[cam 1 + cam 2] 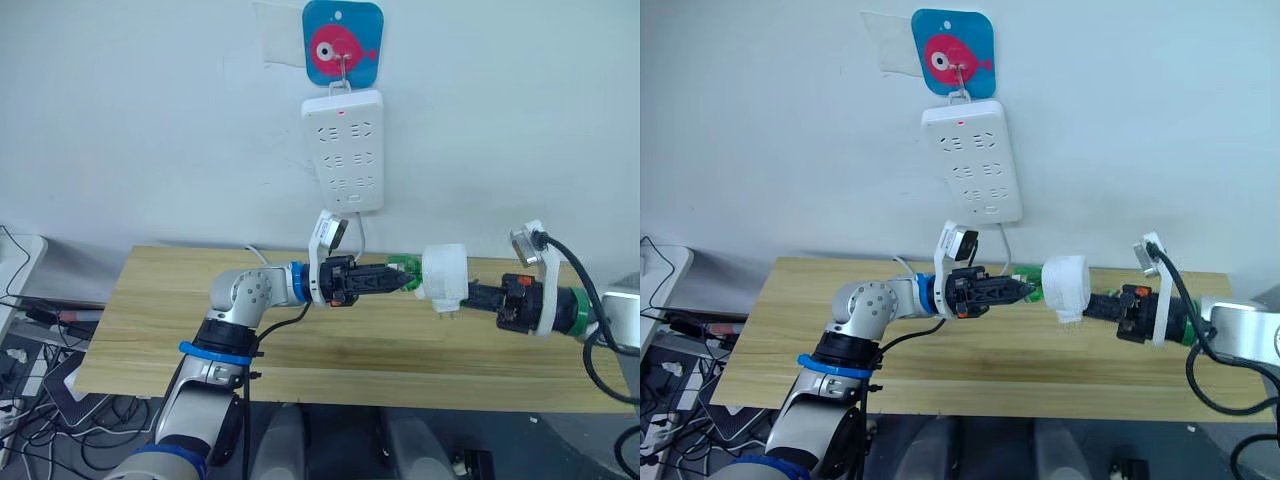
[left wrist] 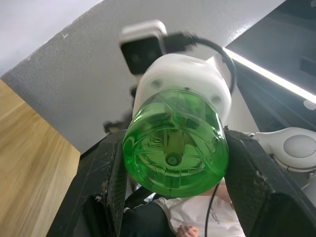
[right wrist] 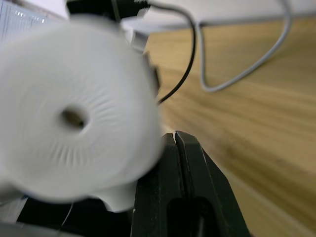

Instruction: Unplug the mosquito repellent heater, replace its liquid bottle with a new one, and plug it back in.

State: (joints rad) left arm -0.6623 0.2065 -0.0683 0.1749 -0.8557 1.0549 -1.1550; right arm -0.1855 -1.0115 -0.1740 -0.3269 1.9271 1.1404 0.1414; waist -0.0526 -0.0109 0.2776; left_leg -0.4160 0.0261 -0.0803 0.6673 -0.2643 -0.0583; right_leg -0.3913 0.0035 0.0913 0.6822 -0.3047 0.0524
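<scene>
Midair, bottle meets heater above the surface.
Head views: left claw pinches the green bottle; right claw is shut on nothing beside the heater. Left wrist view: bottle seated in the socket, so turning should stay coaxial.

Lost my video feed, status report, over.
Left gripper shut on green bottle. Right gripper shut on nothing. Mosquito repellent heater, unplugged, above table. Bottle seated in heater. Nothing in the way.

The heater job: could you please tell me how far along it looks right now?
Done: the heater is off the power strip, prongs bare. In hand: the left gripper holds it above the table by the green bottle at its end. Whether this bottle is old or new is unclear. Plugging back in remains.
</scene>
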